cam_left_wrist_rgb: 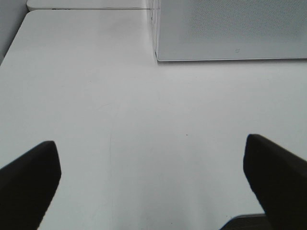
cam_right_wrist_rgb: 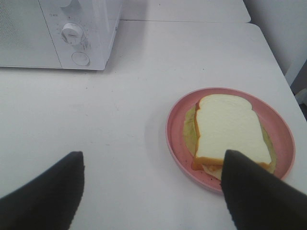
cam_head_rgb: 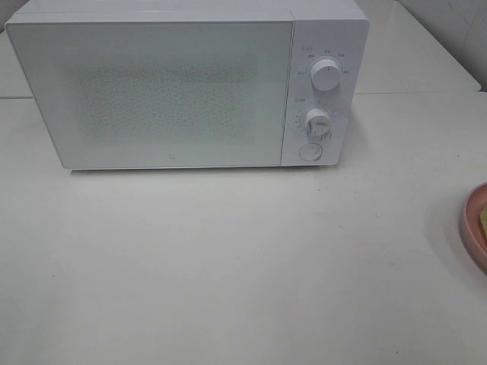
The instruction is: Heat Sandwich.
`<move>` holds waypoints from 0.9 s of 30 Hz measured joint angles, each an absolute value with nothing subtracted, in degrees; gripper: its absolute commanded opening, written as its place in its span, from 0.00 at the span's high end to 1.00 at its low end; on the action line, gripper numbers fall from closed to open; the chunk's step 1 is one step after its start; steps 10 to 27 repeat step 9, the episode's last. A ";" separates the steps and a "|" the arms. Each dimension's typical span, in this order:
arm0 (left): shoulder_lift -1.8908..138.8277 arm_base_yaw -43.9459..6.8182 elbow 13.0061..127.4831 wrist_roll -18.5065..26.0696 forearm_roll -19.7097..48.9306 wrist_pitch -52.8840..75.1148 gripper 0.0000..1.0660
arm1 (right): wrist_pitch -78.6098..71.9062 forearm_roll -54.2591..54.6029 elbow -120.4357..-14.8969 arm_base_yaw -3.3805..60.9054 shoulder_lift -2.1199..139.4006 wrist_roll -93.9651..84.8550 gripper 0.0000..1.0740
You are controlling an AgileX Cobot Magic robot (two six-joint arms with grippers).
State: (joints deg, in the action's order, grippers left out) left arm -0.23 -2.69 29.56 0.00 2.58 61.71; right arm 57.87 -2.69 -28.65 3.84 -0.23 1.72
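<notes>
A white microwave [cam_head_rgb: 183, 84] stands at the back of the table with its door shut; it also shows in the left wrist view [cam_left_wrist_rgb: 230, 28] and the right wrist view [cam_right_wrist_rgb: 57, 33]. The sandwich [cam_right_wrist_rgb: 230, 129], white bread with a tan crust and pale green filling, lies on a round pink plate [cam_right_wrist_rgb: 177, 139]. Only a sliver of that plate [cam_head_rgb: 478, 228] shows at the right edge of the high view. My right gripper [cam_right_wrist_rgb: 153, 179] hangs open over the table just short of the plate. My left gripper [cam_left_wrist_rgb: 151, 165] is open over bare table in front of the microwave.
Two knobs [cam_head_rgb: 326, 74] and a round button [cam_head_rgb: 310, 152] sit on the microwave's right panel. The white table [cam_head_rgb: 228, 266] stretches in front of the microwave. A second tabletop [cam_right_wrist_rgb: 192, 9] adjoins behind.
</notes>
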 measured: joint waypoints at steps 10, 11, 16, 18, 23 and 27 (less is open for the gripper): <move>-0.23 -2.69 29.56 0.00 2.58 61.71 0.08 | 57.87 -2.69 -28.65 3.84 -0.23 1.72 0.29; -0.23 -2.69 29.56 0.00 2.58 61.71 0.08 | 57.87 -2.69 -28.65 3.84 -0.23 1.72 0.29; -0.23 -2.69 29.56 0.00 2.58 61.71 0.08 | 57.87 -2.69 -28.65 3.84 -0.23 1.72 0.29; -0.23 -2.69 29.56 0.00 2.58 61.71 0.08 | 57.87 -2.69 -28.65 3.84 -0.23 1.72 0.29; -0.23 -2.69 29.56 0.00 2.58 61.71 0.08 | 57.87 -2.69 -28.65 3.84 -0.23 1.72 0.29; -0.23 -2.69 29.56 0.00 2.58 61.71 0.08 | 57.87 -2.69 -28.65 3.84 -0.23 1.72 0.29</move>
